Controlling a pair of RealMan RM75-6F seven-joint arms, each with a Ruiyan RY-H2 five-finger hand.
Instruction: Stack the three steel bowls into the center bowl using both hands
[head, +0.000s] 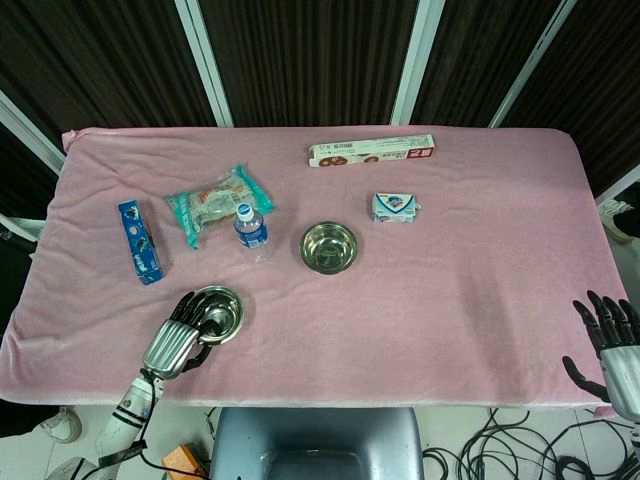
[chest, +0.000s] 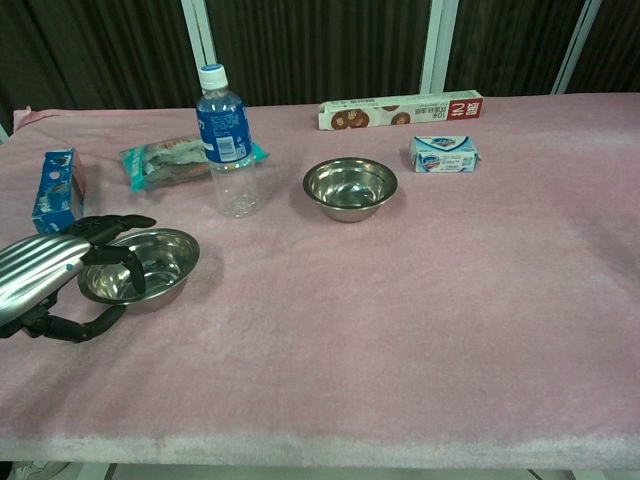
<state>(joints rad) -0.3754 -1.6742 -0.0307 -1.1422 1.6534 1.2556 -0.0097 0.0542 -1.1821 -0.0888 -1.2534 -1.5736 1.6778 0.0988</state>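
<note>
As we look down from the head view, our left hand sits at the lower left of the frame with its fingers reaching over the near rim of the near bowl. Whether they have closed on the rim we cannot tell from above. The center bowl stands in the middle of the frame, well apart from the near one, with a water bottle just to its left. We see only two steel bowls on the pink bench; a third does not show. Our right hand hangs off the lower right edge, fingers apart and holding nothing.

From the chest view, the left hand is at the left edge, fingers draped over the near bowl rim and dipping inside, thumb curled low at the outer wall. It looks like a pinch forming, but contact is hard to confirm. The center bowl lies upper middle, the water bottle between the two bowls and slightly behind.

We judge the main risk to be the smooth, thin rim slipping from a shallow pinch, so the bowl tips or drops. Carried toward the center, the bowl or our forearm could also clip the tall bottle and knock it over.
</note>
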